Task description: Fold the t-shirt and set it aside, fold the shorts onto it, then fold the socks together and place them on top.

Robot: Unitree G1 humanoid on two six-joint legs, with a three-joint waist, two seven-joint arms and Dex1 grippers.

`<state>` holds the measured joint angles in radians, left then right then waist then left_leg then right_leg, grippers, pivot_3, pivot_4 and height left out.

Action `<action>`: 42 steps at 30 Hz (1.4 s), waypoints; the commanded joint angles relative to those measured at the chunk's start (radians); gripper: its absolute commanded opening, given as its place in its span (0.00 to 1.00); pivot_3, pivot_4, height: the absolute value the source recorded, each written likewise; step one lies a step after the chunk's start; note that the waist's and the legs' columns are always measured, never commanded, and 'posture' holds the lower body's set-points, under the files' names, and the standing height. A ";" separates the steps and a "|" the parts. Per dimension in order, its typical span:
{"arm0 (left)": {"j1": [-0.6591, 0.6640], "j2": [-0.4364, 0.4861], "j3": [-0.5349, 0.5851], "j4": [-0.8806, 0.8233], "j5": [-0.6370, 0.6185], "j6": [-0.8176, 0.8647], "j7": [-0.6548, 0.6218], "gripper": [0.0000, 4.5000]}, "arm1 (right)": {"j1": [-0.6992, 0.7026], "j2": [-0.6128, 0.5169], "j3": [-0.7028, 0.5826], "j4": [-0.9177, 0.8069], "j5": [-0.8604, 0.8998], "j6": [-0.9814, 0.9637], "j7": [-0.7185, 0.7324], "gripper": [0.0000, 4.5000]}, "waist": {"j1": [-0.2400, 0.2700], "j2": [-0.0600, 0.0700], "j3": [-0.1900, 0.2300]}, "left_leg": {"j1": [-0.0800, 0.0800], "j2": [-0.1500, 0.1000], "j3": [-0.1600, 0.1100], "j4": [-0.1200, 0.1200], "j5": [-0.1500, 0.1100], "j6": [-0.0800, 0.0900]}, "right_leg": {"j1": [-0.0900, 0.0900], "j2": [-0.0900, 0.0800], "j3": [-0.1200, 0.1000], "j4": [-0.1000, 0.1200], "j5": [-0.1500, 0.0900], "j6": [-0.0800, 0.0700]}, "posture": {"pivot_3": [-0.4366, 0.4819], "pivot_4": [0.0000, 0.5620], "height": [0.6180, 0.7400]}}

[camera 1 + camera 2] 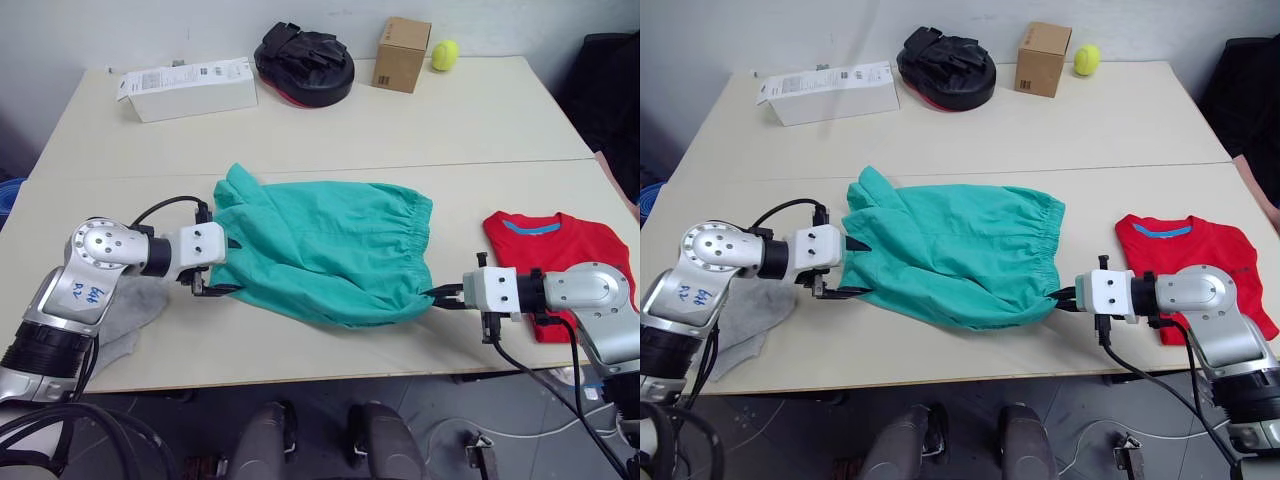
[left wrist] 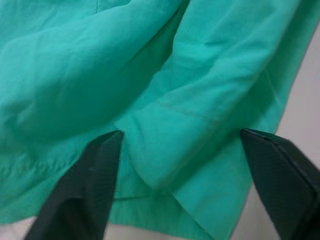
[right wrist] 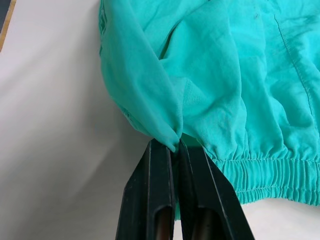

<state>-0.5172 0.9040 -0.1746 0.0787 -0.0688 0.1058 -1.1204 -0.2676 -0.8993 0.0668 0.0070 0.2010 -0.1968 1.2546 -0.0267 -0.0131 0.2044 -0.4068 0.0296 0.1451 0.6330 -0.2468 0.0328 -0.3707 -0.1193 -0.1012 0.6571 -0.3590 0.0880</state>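
Note:
The teal-green shorts [image 1: 325, 250] lie spread across the middle of the table. My left gripper [image 1: 225, 268] is open at their left end, its fingers [image 2: 100, 165] wide apart with a fold of leg fabric between them. My right gripper [image 3: 175, 145] is shut on a pinch of cloth at the shorts' right corner, near the gathered waistband [image 3: 270, 175]. The red t-shirt [image 1: 560, 250] lies folded at the right, behind my right arm. Grey socks [image 1: 130, 310] lie under my left arm at the left front.
At the back of the table stand a white box [image 1: 188, 88], a black bag [image 1: 303, 62], a cardboard box [image 1: 402, 54] and a yellow tennis ball [image 1: 445, 54]. The table's front edge [image 1: 300, 378] runs just below both grippers.

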 commanded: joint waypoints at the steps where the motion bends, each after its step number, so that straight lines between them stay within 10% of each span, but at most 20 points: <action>1: -0.004 0.005 0.010 -0.008 -0.007 -0.024 -0.041 0.58 | 0.005 -0.010 -0.035 -0.030 0.014 -0.006 -0.010 0.00 | 0.000 0.000 0.000 | 0.000 0.000 0.000 0.000 0.000 0.000 | 0.000 0.000 0.000 0.000 0.000 0.000 | 0.48 0.27 1.00; 9: 0.139 0.106 0.078 -0.210 -0.158 0.158 -0.189 0.01 | 0.012 -0.017 -0.040 -0.023 0.018 -0.016 -0.006 0.00 | -0.002 0.000 0.000 | 0.000 0.001 0.000 0.001 0.000 0.000 | 0.000 0.001 0.004 0.001 0.000 0.000 | 0.48 0.27 1.00; 30: 0.643 0.236 0.272 -0.654 -0.368 0.448 -0.168 0.01 | 0.238 -0.126 -0.064 -0.220 0.185 0.125 0.161 0.00 | 0.001 0.000 0.000 | 0.001 0.001 -0.001 0.000 -0.002 -0.001 | 0.001 0.001 0.008 -0.002 0.000 -0.001 | 0.48 0.27 1.00; 37: 0.355 0.177 0.122 -0.328 -0.202 0.295 -0.139 0.01 | -0.090 -0.014 0.019 0.049 0.000 0.055 0.066 0.00 | 0.001 0.000 0.000 | 0.001 0.001 0.000 0.000 -0.002 -0.001 | 0.002 0.001 0.007 -0.004 -0.001 -0.003 | 0.48 0.27 1.00; 42: -0.239 -0.119 0.138 0.191 0.022 -0.078 0.310 0.01 | -0.557 0.119 -0.010 0.467 -0.440 -0.332 -0.640 0.00 | 0.007 -0.001 0.001 | -0.007 0.000 0.001 0.009 0.000 0.000 | -0.007 0.002 0.006 0.005 0.001 -0.001 | 0.48 0.27 1.00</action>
<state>-0.6114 0.8051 -0.1218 0.1538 -0.0930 0.1539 -0.9928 -0.7189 -0.7595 0.1193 0.4085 -0.1071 -0.3779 0.8891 -0.0195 -0.0136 0.2056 -0.4236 0.0323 0.1444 0.6483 -0.2454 0.0323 -0.3851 -0.1169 -0.0959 0.6641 -0.3575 0.0862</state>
